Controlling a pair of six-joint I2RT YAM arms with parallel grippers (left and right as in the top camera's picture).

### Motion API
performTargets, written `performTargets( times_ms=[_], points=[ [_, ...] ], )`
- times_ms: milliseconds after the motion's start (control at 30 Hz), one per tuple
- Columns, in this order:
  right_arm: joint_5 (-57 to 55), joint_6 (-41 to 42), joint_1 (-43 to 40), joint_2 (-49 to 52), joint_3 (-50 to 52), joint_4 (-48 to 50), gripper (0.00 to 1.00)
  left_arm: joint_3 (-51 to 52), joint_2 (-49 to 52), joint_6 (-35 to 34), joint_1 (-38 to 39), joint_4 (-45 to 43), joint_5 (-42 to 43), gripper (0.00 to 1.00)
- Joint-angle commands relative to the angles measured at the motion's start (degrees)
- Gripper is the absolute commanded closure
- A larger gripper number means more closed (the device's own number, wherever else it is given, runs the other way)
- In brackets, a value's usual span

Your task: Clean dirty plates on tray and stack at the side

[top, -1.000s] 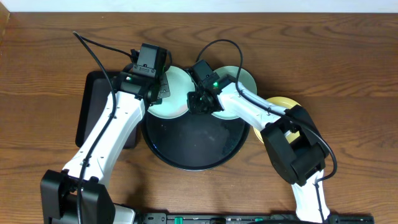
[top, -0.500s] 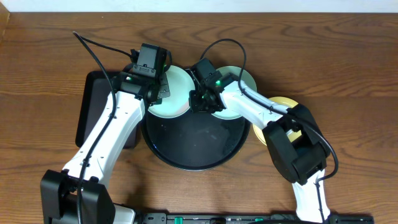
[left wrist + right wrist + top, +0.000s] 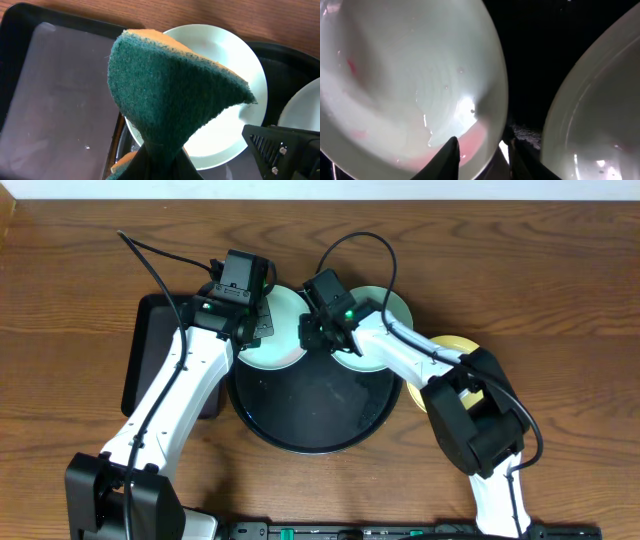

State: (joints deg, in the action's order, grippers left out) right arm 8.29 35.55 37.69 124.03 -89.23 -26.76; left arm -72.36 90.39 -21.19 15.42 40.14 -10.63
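Left pincer clamps a green sponge that hides its tips; right pincer, cropped low, is closing on the smeared plate.

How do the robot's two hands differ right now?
The left gripper is shut on a green sponge; the right gripper holds no sponge, its fingers straddle the rim of a pink-smeared plate. The left is at that plate's left side, the right at its right. Both work over one plate.
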Motion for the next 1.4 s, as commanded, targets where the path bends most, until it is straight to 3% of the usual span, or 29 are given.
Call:
performTargets(
  times_ms=[0,267,467,667,967,1100,1367],
  points=[
    [-4.7,2.3,1.2,-0.9,0.1,-0.2,0.74,-1.2,0.3,-0.5,-0.1,0.1,-0.3,0.93],
    [-8.0,3.4,2.2,0.5,0.1,-0.2,0.85,-1.2,0.3,-0.5,-0.1,0.1,-0.3,0.93],
    [-8.0,3.4,2.7,1.2,0.1,-0.2,0.99,-1.2,0.3,-0.5,-0.1,0.1,-0.3,0.93],
    [-8.0,3.4,2.8,2.4,0.1,-0.7,0.99,-1.2,0.3,-0.5,-0.1,0.1,-0.3,0.93],
    [-7.5,3.4,2.9,3.1,0.1,0.1,0.87,-1.2,0.3,-0.5,-0.1,0.1,-0.3,0.93],
    [-6.8,3.0,2.9,3.1,0.1,-0.2,0.99,-1.2,0.3,-0.5,-0.1,0.1,-0.3,0.93],
    [-3.0,-0.6,2.3,1.9,0.1,-9.0,0.99,-1.2,0.3,-0.2,-0.1,1.3,0.2,0.93]
  ],
)
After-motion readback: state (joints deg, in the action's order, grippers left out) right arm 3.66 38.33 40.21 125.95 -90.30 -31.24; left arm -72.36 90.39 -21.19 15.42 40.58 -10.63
